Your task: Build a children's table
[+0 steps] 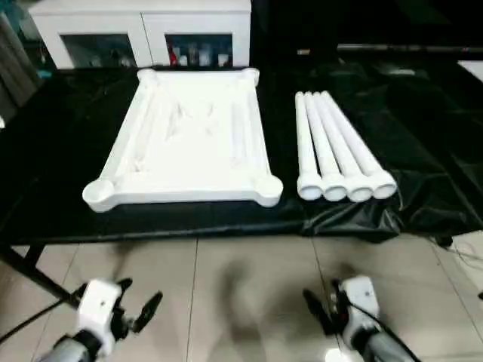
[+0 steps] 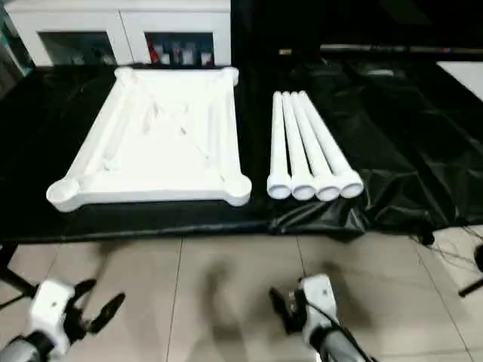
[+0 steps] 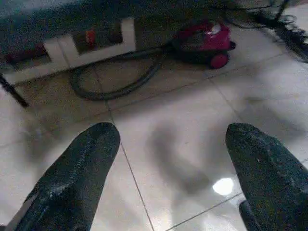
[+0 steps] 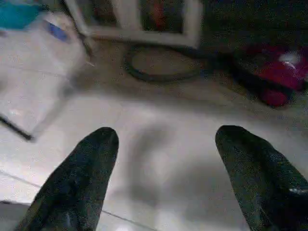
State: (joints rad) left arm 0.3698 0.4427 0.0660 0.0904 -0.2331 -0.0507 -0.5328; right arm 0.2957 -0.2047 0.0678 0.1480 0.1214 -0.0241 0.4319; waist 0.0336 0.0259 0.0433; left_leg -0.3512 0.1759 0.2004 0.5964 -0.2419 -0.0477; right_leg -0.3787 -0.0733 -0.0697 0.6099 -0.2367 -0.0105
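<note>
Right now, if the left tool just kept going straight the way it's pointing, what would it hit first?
Most likely the tiled floor. The left tool stands open and empty, aimed low under the black-draped table. Farther along that line lie a grey hose and a red vacuum cleaner, though depth is unclear.

Beige glossy tile floor (image 1: 226,294), light glare on it. Desk (image 1: 60,143) draped in black cloth. White glass-door cabinet (image 1: 143,30) behind it. Red vacuum cleaner (image 3: 204,43), hose coiled, under desk.
</note>
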